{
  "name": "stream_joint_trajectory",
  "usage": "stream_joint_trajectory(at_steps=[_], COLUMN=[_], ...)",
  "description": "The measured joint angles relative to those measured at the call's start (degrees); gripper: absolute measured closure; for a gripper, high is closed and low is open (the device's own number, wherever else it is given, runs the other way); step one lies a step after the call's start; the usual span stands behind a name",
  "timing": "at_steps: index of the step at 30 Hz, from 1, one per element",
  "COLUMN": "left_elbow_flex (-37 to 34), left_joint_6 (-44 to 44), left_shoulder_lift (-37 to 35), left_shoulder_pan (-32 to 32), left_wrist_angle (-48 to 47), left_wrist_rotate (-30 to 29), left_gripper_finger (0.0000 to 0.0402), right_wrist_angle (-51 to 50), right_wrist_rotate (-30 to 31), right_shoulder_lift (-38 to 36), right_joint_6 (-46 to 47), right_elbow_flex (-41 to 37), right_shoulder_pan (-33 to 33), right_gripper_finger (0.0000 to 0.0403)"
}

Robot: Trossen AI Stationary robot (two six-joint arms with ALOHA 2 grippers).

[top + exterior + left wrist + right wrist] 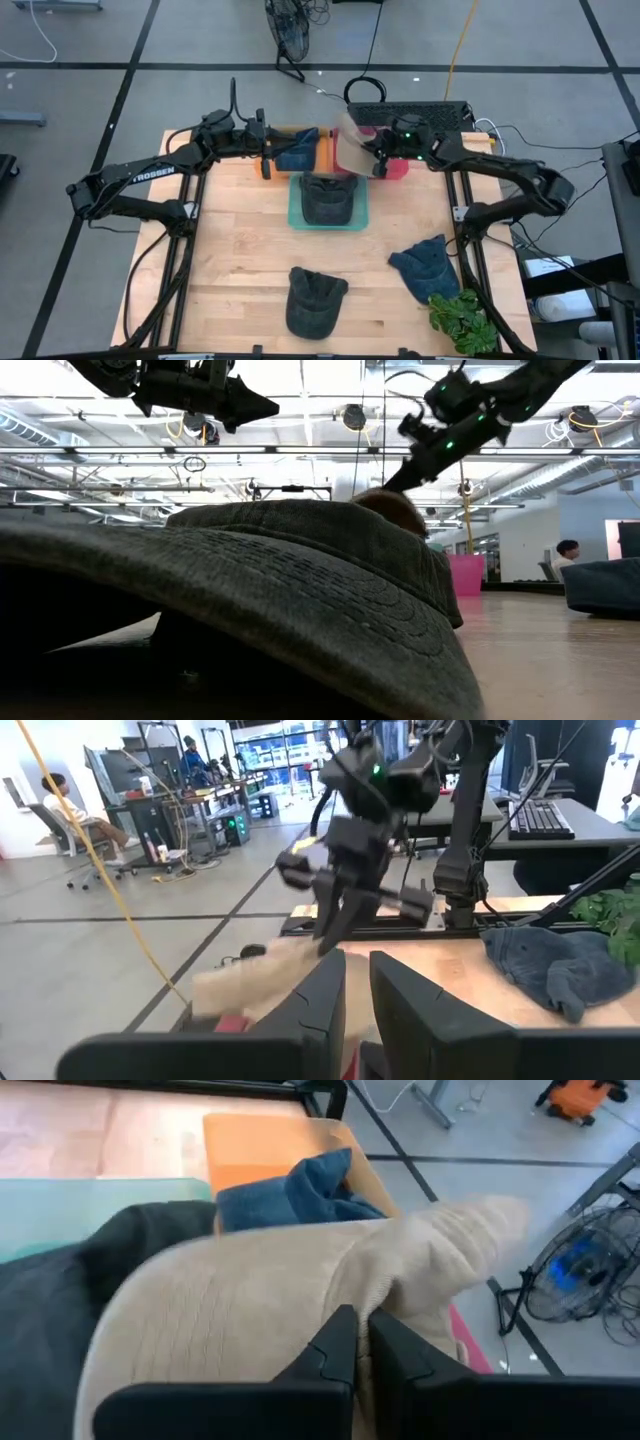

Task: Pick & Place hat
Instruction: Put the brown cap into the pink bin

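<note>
- Pinching a fold of the beige hat [300, 1310], my right claw [352, 1345] is clenched tight on the cloth; in its wrist view the two dark fingers [330, 1350] meet on the crown.
- From above, that right claw [378, 160] sits at the far side of the worktop [240, 250], with the beige hat [350, 148] hanging lifted over the pink bin [400, 170].
- Just under and behind the beige cloth I see a blue hat [290, 1195] lying in the orange bin [250, 1145], and a dark hat [70, 1300] in the teal bin [90, 1200].
- My left claw [268, 152] waits over the orange bin [320, 150], fingers [325, 1000] close together with a narrow gap; I see nothing between them.
- Through the left wrist view the right arm shows opposite, the beige hat [260, 982] below it.
- In the overhead view the teal bin [295, 210] holds the dark hat [328, 197] in the middle of the far half.
- Nearer me on the worktop lies a second dark hat [312, 300], and a second blue hat [428, 265] lies to its right, well apart.
- A green plant [462, 318] sits at the near right corner, just beside that blue hat.
- The low view is mostly filled by the brim of the near dark hat [250, 580].
</note>
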Motion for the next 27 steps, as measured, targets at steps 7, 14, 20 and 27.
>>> stream_joint_trajectory(at_steps=[7, 14, 20, 27], left_elbow_flex=[0.0, 0.0, 0.0, 0.0], left_joint_6=[-1.0, -1.0, -0.8, -0.8], left_shoulder_lift=[0.0, 0.0, 0.0, 0.0], left_shoulder_pan=[0.0, 0.0, 0.0, 0.0], left_wrist_angle=[0.0, 0.4, 0.4, 0.5], left_wrist_rotate=[0.0, 0.0, 0.0, 0.0], left_gripper_finger=[0.0339, 0.0339, 0.0339, 0.0339], right_wrist_angle=[-11.2, -10.7, -8.8, -2.2], right_wrist_rotate=[0.0, 0.0, 7.6, 12.0], right_shoulder_lift=[-2.7, 2.4, 7.8, 11.6], right_joint_6=[-4.4, -11.7, -16.8, -18.5], right_elbow_flex=[0.0, 0.0, 0.1, 0.1], right_shoulder_pan=[-0.1, -0.1, 0.0, -0.1], right_gripper_finger=[0.0402, 0.0403, 0.0403, 0.0403])
